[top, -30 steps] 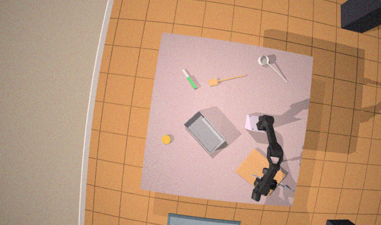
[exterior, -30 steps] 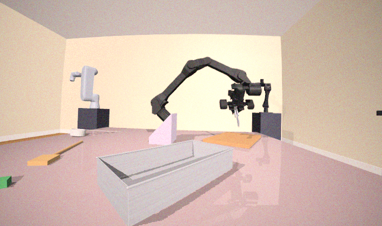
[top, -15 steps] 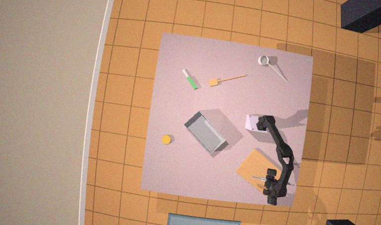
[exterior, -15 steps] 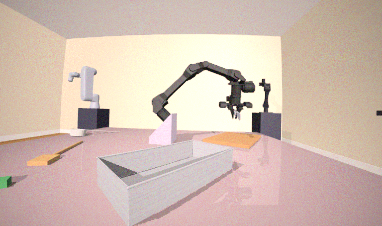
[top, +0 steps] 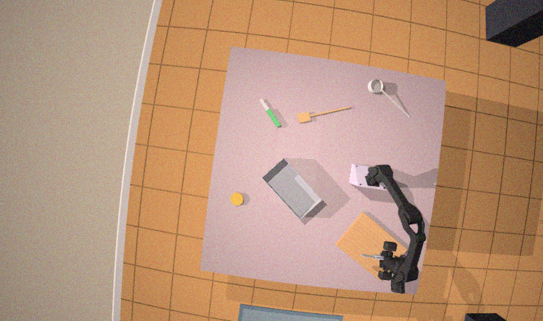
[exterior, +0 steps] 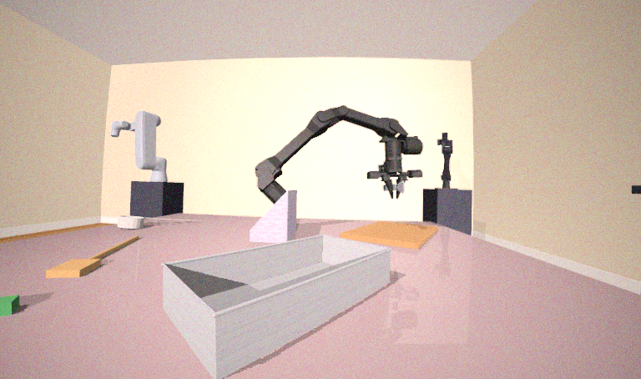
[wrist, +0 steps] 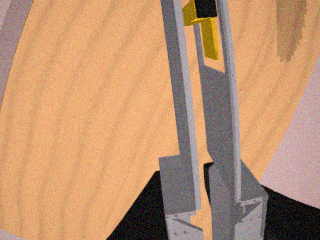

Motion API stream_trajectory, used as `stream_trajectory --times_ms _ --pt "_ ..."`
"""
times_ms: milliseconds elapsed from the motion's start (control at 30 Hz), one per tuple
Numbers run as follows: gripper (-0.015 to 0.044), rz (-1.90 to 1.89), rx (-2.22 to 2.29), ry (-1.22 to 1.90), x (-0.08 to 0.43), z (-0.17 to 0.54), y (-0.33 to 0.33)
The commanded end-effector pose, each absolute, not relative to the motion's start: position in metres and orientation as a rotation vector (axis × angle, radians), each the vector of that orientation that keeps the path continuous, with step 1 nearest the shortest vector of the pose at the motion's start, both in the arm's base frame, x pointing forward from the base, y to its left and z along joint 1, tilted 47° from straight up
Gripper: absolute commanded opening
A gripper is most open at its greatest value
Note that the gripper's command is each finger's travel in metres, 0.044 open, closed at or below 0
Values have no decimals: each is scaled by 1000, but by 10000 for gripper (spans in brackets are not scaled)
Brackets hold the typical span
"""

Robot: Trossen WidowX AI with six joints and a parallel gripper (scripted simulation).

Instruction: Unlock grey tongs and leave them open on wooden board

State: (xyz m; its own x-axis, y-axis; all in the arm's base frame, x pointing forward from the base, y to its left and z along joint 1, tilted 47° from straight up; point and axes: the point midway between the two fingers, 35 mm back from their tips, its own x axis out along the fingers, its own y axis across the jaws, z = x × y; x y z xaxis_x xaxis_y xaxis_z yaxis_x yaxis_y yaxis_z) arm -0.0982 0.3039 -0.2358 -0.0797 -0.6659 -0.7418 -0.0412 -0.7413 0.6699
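The grey tongs (wrist: 200,87) are hanging pinched in the gripper (exterior: 394,186) above the wooden board (exterior: 390,234), risking staying locked if released unsqueezed.

The top view looks straight down from high above the wooden board (top: 362,240). The exterior view sits low and close to the roasting tin (exterior: 279,290), facing the board (exterior: 390,234). The wrist view looks closely, seemingly downward, onto it (wrist: 87,127).
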Motion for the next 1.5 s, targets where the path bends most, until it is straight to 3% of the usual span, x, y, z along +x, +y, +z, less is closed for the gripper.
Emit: stream_trajectory --times_ms 0,1467 --pt "-150 -1880 1767 -756 -99 -236 307" --pt "-150 -1920 1795 -721 -103 -285 255"
